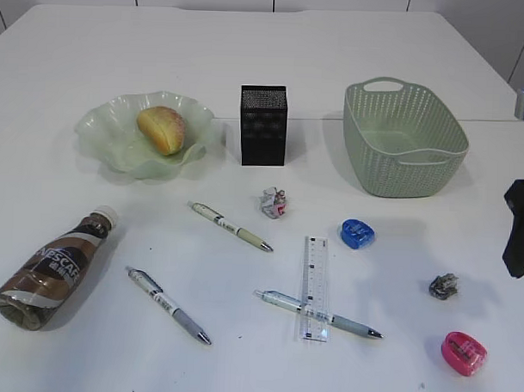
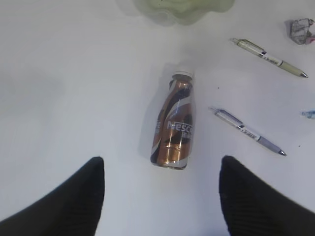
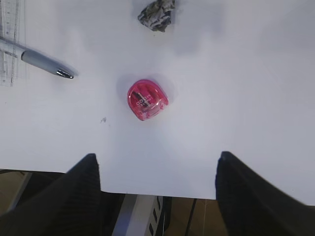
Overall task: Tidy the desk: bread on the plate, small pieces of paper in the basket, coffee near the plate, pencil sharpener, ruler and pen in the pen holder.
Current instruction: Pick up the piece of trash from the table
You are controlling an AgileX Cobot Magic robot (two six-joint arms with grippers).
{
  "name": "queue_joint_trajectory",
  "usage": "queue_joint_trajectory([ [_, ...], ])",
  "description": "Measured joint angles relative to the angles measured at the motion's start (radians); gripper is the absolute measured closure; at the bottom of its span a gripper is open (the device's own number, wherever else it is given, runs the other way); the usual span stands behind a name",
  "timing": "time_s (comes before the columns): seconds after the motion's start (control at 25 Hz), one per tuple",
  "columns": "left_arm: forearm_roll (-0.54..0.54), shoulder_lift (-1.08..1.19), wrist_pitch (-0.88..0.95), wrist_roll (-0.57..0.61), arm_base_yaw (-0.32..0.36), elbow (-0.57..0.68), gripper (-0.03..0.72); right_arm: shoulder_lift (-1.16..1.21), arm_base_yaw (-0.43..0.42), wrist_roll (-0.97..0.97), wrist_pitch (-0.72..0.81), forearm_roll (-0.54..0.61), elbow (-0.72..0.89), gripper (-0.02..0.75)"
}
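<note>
Exterior view: front-on, slanting down across whole desk (image 1: 353, 53).
Left wrist view: straight down from height, coffee bottle (image 2: 174, 123) just ahead of fingers (image 2: 74, 196), between them; bottle shared with exterior (image 1: 54, 268).
Right wrist view: straight down at near desk edge, pink sharpener (image 3: 146, 100) ahead of fingers (image 3: 256, 196); shared with exterior (image 1: 464, 353).

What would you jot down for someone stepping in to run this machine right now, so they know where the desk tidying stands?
Grippers: left gripper open and empty above the lying coffee bottle; right gripper open and empty above the pink sharpener.
Done: bread sits in the plate.
Left: coffee lies on its side, front left, apart from the plate. Basket empty; white paper ball and grey paper ball on the desk. Pen holder stands upright; three pens, ruler lying across one pen, blue sharpener and pink sharpener all on the desk.
</note>
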Motion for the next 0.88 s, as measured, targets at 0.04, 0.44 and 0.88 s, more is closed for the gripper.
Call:
queue_joint_trajectory([
  [0.04,-0.002,-0.012,0.000,0.000,0.000,0.010,0.179,0.000,0.000,0.000,0.000,0.000,0.000,0.172],
  [0.44,-0.038,-0.051,-0.002,0.000,0.000,0.044,0.179,0.000,0.000,0.000,0.000,0.004,0.000,0.172],
  [0.88,-0.057,-0.051,-0.002,0.000,0.000,0.044,0.179,0.002,0.000,0.000,-0.027,0.006,0.000,0.172],
])
